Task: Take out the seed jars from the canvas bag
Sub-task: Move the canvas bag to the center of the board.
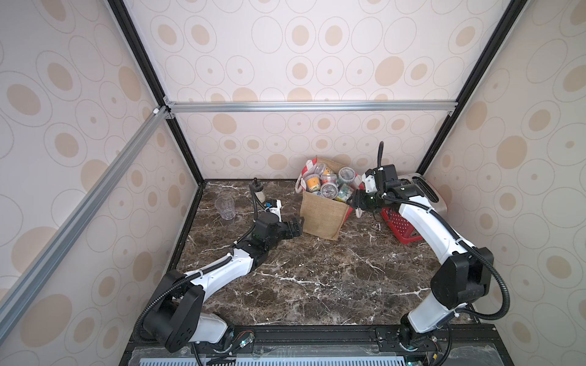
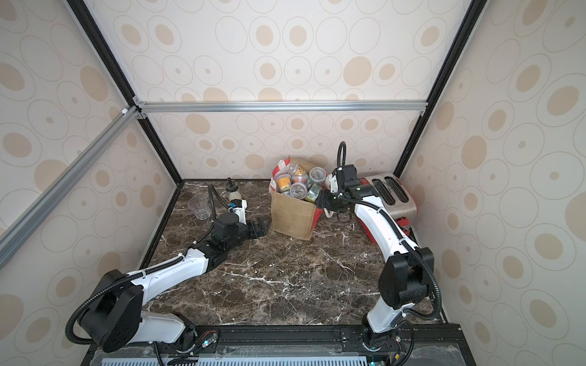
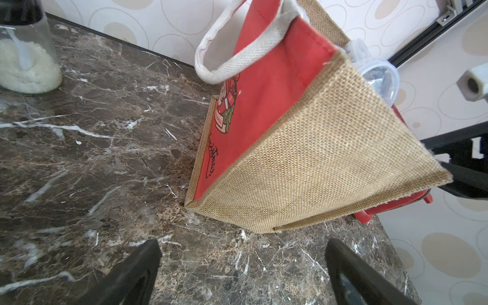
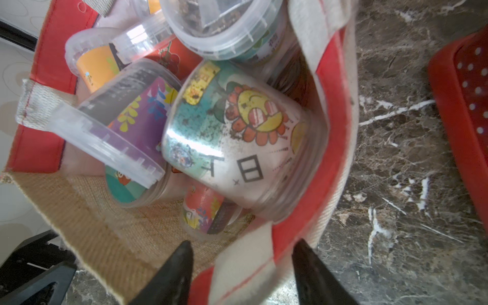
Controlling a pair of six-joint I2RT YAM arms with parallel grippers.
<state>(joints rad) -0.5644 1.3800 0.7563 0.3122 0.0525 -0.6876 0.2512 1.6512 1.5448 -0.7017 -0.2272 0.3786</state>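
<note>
The canvas bag stands at the back of the marble table, jute front, red sides, packed with several seed jars. In the right wrist view a jar with a sunflower label lies on its side against the bag's red wall. My right gripper is at the bag's right rim, open, its jaws astride the red wall and white handle strap. My left gripper hovers wide open and empty above the table just short of the bag's left front corner.
A red dotted toaster with a silver top stands right of the bag, behind my right arm. A lidless tumbler and a glass shaker stand at the back left. Walls close in on three sides.
</note>
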